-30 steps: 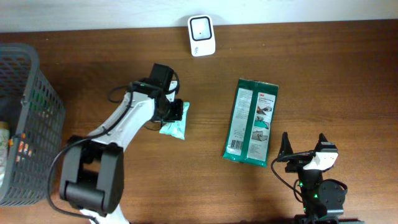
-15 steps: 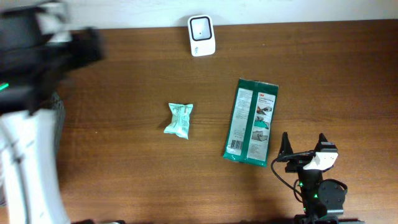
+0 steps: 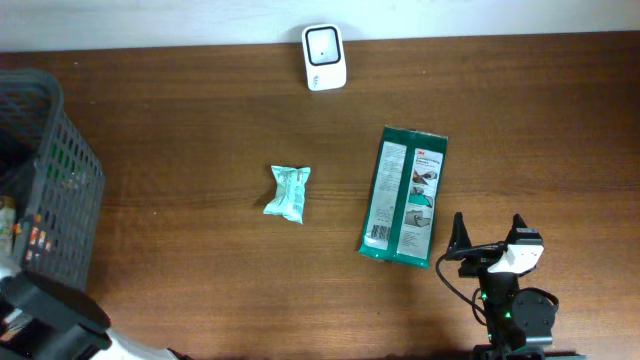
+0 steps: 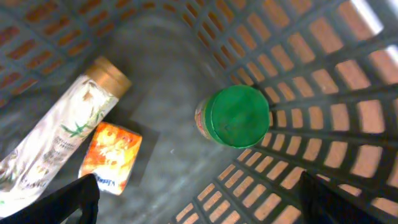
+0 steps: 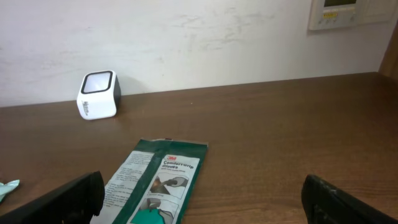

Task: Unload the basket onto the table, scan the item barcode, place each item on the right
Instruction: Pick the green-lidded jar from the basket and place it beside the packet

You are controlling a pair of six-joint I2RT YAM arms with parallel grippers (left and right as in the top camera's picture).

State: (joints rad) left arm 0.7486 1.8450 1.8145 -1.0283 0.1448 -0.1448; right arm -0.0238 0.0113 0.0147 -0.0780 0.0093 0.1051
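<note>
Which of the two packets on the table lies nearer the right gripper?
The large dark-green pack, just beside the right gripper. The small mint packet lies well farther away, on the pack's other side.

A dark brown wooden table (image 3: pixel 180 120) is filling nearly the whole overhead view, with even light falling on it. A white wall (image 5: pixel 205 37) with faint scuffs is rising behind its far edge. A pale panel (image 5: pixel 341 12) is hanging on this wall.

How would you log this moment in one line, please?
left tool: open, over basket | right tool: open, beside green pack | teal packet: loose on table | scanner: nothing at it
</note>
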